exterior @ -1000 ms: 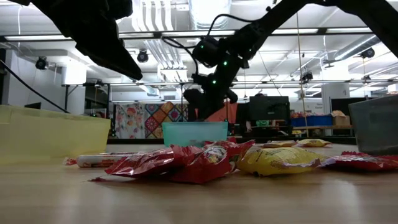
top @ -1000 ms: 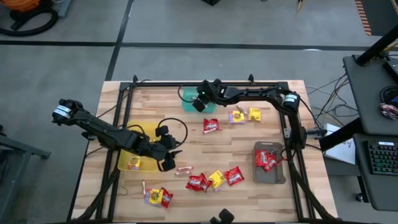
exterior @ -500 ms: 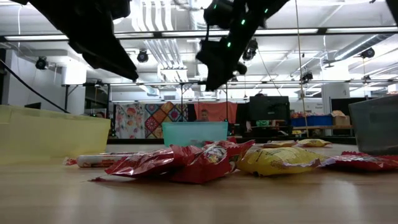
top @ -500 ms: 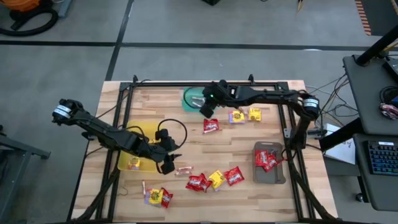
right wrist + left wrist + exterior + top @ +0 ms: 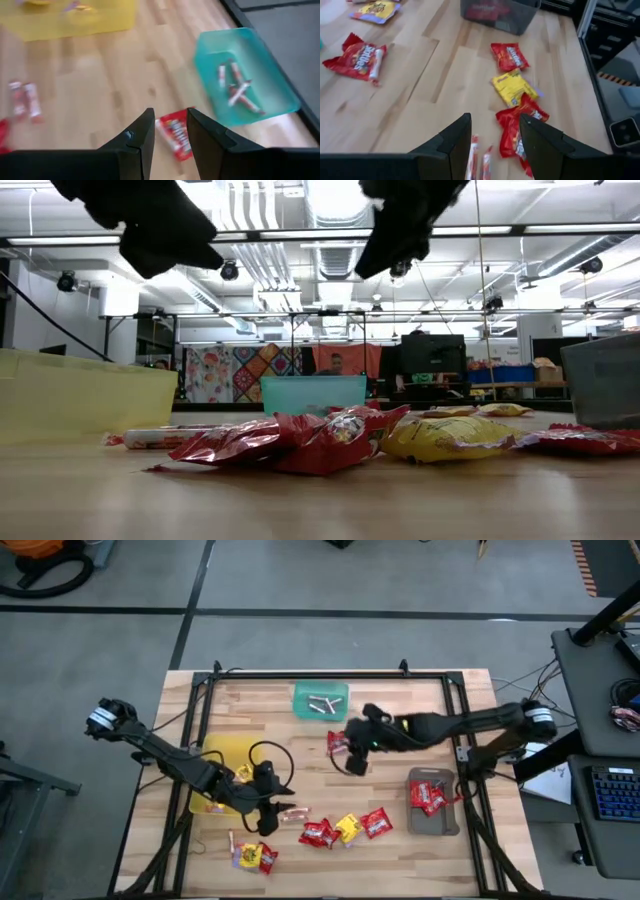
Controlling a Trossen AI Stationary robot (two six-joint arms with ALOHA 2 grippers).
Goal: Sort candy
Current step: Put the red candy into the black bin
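My left hand (image 5: 268, 812): fingers apart, empty, over the pinkish-silver twisted rolls (image 5: 294, 812), placed to pick them.
My right hand (image 5: 352, 752): fingers apart, empty, above a shiny red packet (image 5: 174, 135).

Two dark jointed arms with looping black cables.

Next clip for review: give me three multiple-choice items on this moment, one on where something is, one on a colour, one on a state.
1. Where are the pinkish twisted rolls that are already sorted?
A. grey tray
B. green tray
C. yellow tray

2. What colour is the packet ahead of the right gripper?
A. red
B. purple
C. green

3. How is the left gripper?
A. shut on a roll
B. open, holding nothing
C. out of view

B: several rolls lie in the green tray.
A: red shows between its fingers.
B: its fingers stand apart above the table.
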